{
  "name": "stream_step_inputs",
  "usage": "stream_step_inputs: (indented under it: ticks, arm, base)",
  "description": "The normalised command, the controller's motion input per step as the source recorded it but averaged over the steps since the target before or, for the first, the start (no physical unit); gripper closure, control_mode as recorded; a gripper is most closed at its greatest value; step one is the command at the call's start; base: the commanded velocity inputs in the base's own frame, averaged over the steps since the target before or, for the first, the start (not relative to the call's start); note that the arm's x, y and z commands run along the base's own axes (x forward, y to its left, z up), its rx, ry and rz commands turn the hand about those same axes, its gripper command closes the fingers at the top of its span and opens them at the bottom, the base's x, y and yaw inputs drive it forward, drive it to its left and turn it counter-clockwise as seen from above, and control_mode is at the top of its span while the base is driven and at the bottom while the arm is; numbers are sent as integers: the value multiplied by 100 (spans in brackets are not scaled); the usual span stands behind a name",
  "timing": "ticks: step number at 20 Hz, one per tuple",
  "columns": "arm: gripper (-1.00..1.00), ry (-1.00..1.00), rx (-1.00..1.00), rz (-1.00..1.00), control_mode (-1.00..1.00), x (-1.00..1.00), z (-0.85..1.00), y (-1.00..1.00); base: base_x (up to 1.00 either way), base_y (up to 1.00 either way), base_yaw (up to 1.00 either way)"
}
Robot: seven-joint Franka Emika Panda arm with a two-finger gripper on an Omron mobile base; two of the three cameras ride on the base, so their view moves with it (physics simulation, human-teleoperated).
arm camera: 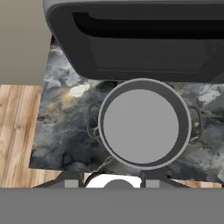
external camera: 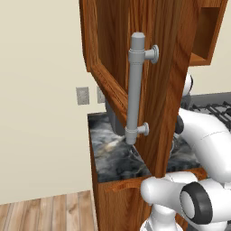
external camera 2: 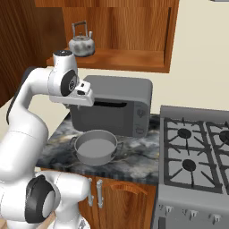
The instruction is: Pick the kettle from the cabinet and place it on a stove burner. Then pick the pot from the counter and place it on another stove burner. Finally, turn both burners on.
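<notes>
Nothing done yet. Kettle (external camera 2: 81,41) up on the open cabinet (external camera 2: 117,59) shelf, pot (arm camera: 144,123) on the counter (arm camera: 65,131) by the microwave (external camera 2: 116,105), stove (external camera 2: 193,152) bare. Gripper (arm camera: 112,178) above the pot, holding nothing, fingers partly apart.

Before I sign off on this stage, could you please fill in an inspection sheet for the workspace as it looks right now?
Surface: dark marbled stone counter, bare around the pot.
Job's things: small silvery kettle with a dark arched handle upright on the shelf of the open reddish-brown wooden cabinet; wide grey metal pot empty on the counter, in front of the microwave; black stove burners bare.
Clutter: boxy grey microwave.
Grippers: gripper above the pot, pointing down, fingers apart, holding nothing.
Cables: nothing seen.
Surroundings: cream wall with outlets; wood-plank floor; open cabinet door with grey bar handle.
</notes>
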Motion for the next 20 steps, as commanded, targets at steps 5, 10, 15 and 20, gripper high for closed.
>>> stream_step_inputs:
  ticks: [5,10,15,20]
  arm:
    - [-100,-2,0,0,-100,-1,0,0]
    - [-100,-12,0,-1,-100,-7,0,0]
    - [-100,-12,-1,-5,-100,0,6,0]
    - [-100,-13,-2,-3,-100,0,18,0]
  base:
    - [0,0,0]
    - [0,0,0]
    - [0,0,0]
    - [0,0,0]
